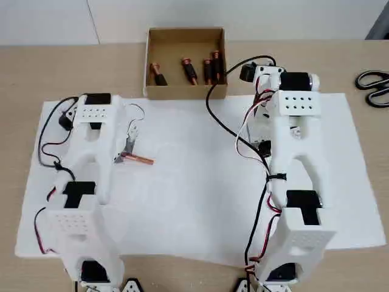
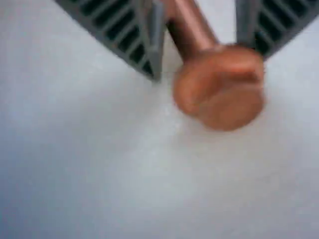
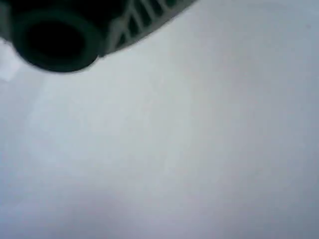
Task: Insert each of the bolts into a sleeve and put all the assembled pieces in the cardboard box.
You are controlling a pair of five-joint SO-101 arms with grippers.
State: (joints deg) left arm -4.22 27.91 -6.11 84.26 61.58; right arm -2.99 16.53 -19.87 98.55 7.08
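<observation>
Bolt (image 2: 219,89): copper, stiff, smooth, light, likely rolls; take mid-shank. Left gripper (image 2: 199,55) part open astride shank. Right gripper (image 3: 94,35) clamps sleeve (image 3: 55,42). Box (image 1: 147,61), 12 o'clock.

Nothing legible anywhere: no print, label, number or sign to read on the cardboard box (image 1: 182,92) at the far side, on the white sheet (image 1: 194,201) across the table, or on the scissors (image 1: 374,86) at the far right.
</observation>
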